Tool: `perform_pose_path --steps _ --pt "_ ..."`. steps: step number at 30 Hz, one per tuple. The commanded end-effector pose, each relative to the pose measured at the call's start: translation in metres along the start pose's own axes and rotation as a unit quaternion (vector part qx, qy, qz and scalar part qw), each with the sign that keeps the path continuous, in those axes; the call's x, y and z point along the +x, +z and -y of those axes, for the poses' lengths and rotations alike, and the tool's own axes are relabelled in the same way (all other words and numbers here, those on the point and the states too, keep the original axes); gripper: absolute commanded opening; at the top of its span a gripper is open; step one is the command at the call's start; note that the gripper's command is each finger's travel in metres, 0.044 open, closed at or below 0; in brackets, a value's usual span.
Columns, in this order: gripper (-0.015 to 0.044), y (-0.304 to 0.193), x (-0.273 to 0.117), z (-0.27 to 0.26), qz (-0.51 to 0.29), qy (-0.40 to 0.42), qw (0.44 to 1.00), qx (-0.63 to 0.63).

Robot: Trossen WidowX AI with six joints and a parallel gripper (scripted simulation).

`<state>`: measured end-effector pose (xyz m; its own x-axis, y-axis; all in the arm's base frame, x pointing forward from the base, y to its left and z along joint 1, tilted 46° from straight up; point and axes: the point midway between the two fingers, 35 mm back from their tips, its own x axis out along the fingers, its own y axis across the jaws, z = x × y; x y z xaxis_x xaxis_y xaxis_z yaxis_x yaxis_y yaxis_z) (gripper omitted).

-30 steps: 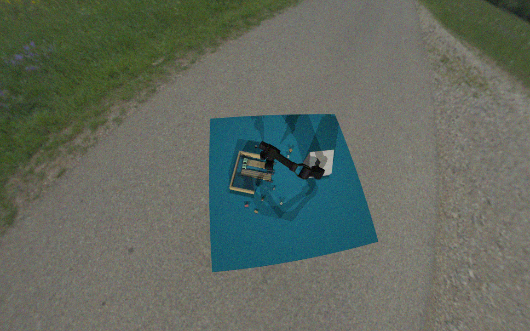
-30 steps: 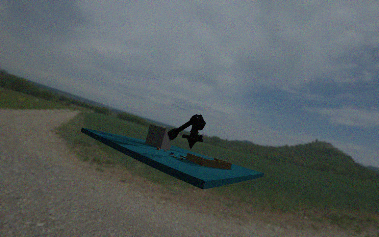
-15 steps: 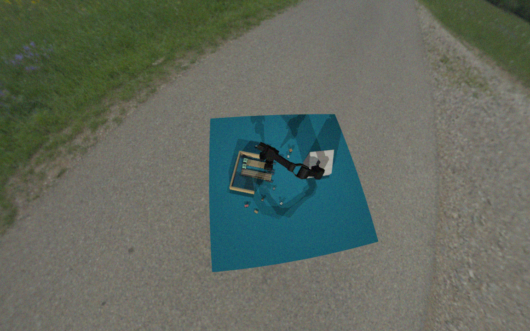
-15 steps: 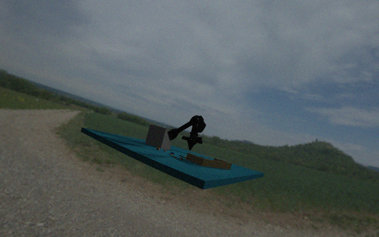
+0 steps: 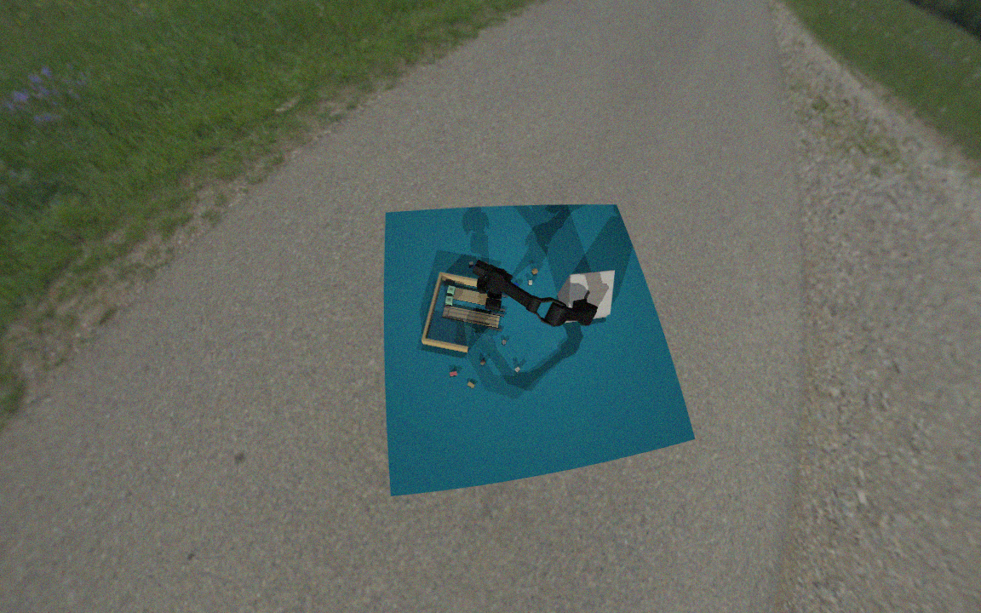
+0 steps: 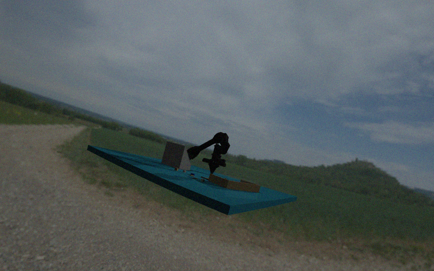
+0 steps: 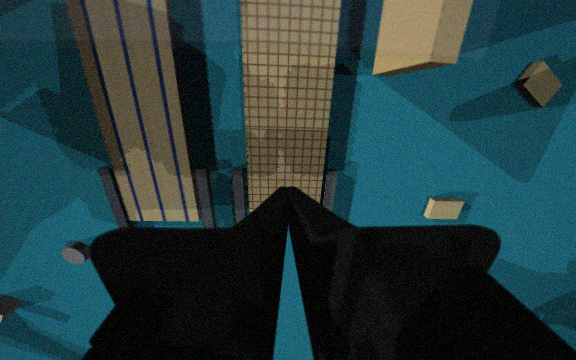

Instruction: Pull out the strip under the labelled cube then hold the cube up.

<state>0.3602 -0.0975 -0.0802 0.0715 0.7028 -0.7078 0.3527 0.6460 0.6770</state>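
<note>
The grid-patterned strip point(image 5: 468, 295) point(image 7: 288, 100) and the strip with blue lengthwise lines point(image 5: 471, 317) point(image 7: 123, 100) lie side by side, the grid one on the right in the wrist view. Two pale green cubes point(image 5: 450, 290) point(image 5: 449, 300) sit at the strips' far end, inside the wooden frame. Their labels are too small to read in the top view, and the wrist view does not show them. My gripper point(image 6: 211, 172) point(image 7: 287, 194) is shut and empty, pointing down over the near end of the grid strip. Its height above the strip is hard to tell.
The wooden frame point(image 5: 431, 316) point(image 6: 242, 186) point(image 7: 408, 35) surrounds the strips on three sides. Dark rails point(image 7: 204, 200) point(image 7: 238, 192) flank the near ends. Small loose blocks point(image 5: 454, 373) point(image 7: 543, 87) point(image 7: 445, 209) and a grey disc point(image 7: 74, 253) lie around. A pale box point(image 5: 605, 283) point(image 6: 174, 154) stands near the arm's base.
</note>
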Motion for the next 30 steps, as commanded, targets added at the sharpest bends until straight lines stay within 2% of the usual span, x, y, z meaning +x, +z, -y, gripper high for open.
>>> perform_pose_path --steps 1,17,30 --pt "0.0000 -0.003 0.011 0.001 -0.005 0.003 1.000 0.006" --pt "0.0000 -0.007 0.037 0.000 -0.006 0.004 1.000 0.006" --pt "0.0000 -0.007 0.038 0.000 -0.006 0.004 1.000 0.006"
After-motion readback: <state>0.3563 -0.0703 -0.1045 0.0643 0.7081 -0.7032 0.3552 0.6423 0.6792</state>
